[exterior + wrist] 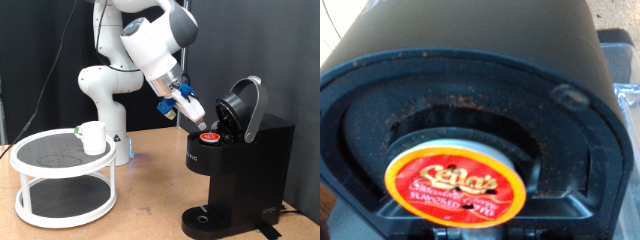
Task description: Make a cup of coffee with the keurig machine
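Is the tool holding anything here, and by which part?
Nothing shows between its fingers. The tool hovers by the keurig machine, lid open, where a red-topped pod sits.

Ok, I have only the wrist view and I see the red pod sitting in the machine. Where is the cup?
Observer: The cup stands on the top shelf of a white round rack, at the exterior view's left, apart from the coffee machine.
Operator: So nothing is under the spout?
Observer: Correct, no cup stands on the drip base.
Operator: And the pincer?
Observer: The pincer hovers just above the pod, beside the raised lid.
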Robot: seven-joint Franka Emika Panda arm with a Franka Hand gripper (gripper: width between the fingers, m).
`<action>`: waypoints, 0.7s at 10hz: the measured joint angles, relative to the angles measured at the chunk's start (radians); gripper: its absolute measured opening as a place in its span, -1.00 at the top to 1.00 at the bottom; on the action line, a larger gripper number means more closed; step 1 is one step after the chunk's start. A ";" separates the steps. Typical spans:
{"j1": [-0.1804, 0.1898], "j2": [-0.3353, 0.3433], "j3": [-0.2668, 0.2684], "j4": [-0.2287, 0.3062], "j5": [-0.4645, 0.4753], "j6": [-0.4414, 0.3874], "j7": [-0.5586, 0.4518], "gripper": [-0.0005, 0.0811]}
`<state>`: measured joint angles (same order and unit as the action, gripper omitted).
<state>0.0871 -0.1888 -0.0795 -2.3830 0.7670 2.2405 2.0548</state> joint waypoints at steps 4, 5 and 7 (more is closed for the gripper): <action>-0.012 -0.075 -0.064 0.001 0.079 -0.097 -0.066 -0.81; -0.016 -0.103 -0.078 0.002 0.087 -0.106 -0.066 -0.81; -0.020 -0.152 -0.097 0.020 0.092 -0.143 -0.058 -0.81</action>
<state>0.0666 -0.3404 -0.1763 -2.3631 0.8594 2.0979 1.9973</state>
